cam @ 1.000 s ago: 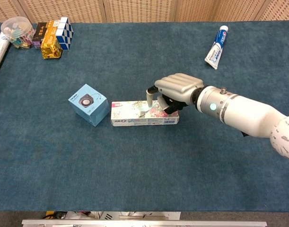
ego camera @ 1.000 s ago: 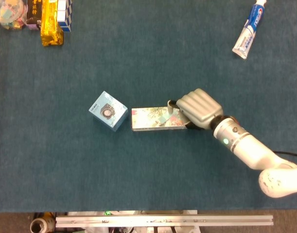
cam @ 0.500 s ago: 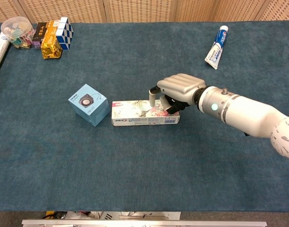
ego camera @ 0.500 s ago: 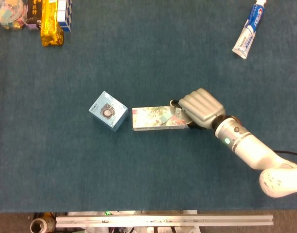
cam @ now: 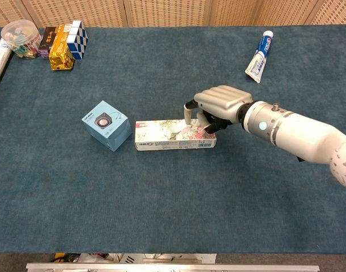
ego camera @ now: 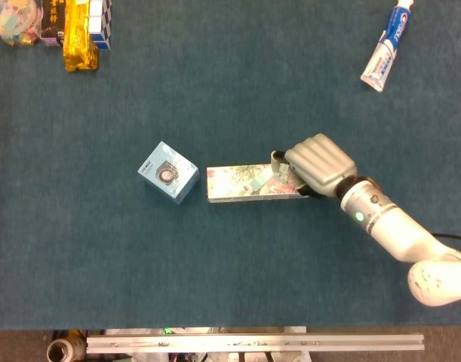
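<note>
- The right hand [ego camera: 318,163] [cam: 219,102] is curled over the right end of the long floral box [ego camera: 249,183] [cam: 173,135]; its fingers [cam: 187,113] bend down onto the box's top face, the thumb tip resting on the top near that end.
- The fingers are drawn in close together rather than spread — the pictures show them on the box, but whether they clamp its sides or only rest on it cannot be told.
- The floral box lies flat on the table, lengthwise from 9 to 3 o'clock, near the middle of the cloth in the head view.
- Just beside its left end, toward 9 o'clock, stands a light blue cube box [ego camera: 167,173] [cam: 107,125] with a round dark print on top; the two are close but apart.
- The left hand does not appear in either view.
- The surface is a dark teal cloth [ego camera: 215,286] [cam: 161,198] covering the table.
- At about 1 o'clock from the hand, well apart, lies a toothpaste tube [ego camera: 387,45] [cam: 259,49].
- At the far left corner — roughly 10 o'clock — sit a gold foil packet [ego camera: 79,36] [cam: 60,47], a blue-and-white cube puzzle [cam: 77,39] and a clear round tub [cam: 20,34] of small coloured things.
- Behind the table, the chest view shows woven wicker-like panels [cam: 161,11].
- A metal rail [ego camera: 253,343] runs along the near edge in the head view.
</note>
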`<state>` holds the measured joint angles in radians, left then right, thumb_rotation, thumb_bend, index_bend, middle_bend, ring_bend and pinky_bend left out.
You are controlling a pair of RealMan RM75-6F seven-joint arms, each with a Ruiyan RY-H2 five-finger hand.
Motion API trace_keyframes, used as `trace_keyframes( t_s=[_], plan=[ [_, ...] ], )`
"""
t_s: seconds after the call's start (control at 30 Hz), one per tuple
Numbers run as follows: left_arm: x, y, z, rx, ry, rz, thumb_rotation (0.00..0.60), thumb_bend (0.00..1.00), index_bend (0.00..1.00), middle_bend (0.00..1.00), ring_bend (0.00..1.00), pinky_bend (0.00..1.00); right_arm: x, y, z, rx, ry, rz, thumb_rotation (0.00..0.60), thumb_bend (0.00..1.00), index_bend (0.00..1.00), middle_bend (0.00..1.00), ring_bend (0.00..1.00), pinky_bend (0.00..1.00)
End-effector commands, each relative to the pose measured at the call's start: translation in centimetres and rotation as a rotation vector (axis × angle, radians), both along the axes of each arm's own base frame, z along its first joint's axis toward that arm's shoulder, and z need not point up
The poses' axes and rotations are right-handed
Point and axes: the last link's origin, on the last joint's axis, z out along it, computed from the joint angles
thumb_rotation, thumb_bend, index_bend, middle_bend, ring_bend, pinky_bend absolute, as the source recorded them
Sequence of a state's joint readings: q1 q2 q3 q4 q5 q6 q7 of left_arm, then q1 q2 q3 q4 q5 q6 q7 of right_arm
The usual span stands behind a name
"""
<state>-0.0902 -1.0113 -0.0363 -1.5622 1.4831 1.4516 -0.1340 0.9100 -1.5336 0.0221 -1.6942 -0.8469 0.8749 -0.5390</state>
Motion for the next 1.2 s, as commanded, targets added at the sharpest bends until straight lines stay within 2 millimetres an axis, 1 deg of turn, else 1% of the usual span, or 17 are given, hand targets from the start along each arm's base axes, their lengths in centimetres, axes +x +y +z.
trace_keyframes(
  t_s=[0.03, 0.23, 0.53, 1.2],
  plan=[
    [0.0, 0.0, 0.0, 0.000, 0.001, -0.001, 0.600, 0.35, 0.13, 0.36, 0.40, 0.44, -0.1, -0.1, 0.1, -0.004, 0.001, -0.002, 0.600, 1.00, 0.38, 1.00, 1.00, 1.00],
    [0.0, 0.1, 0.0, 0.001, 0.002, 0.000, 0.600, 0.35, 0.13, 0.36, 0.40, 0.44, 0.2, -0.1, 0.0, -0.002, -0.017, -0.004, 0.600, 1.00, 0.38, 1.00, 1.00, 1.00],
    [-0.1, 0.0, 0.1, 0.006, 0.003, 0.008, 0.600, 0.35, 0.13, 0.36, 0.40, 0.44, 0.8, 0.4, -0.9, 0.021, -0.022, 0.014, 0.600, 1.00, 0.38, 1.00, 1.00, 1.00],
    [-0.2, 0.0, 0.2, 0.009, 0.003, 0.009, 0.600, 0.34, 0.13, 0.36, 0.40, 0.44, 0.5, -0.6, -0.7, -0.016, -0.015, -0.010, 0.600, 1.00, 0.38, 1.00, 1.00, 1.00]
  ],
)
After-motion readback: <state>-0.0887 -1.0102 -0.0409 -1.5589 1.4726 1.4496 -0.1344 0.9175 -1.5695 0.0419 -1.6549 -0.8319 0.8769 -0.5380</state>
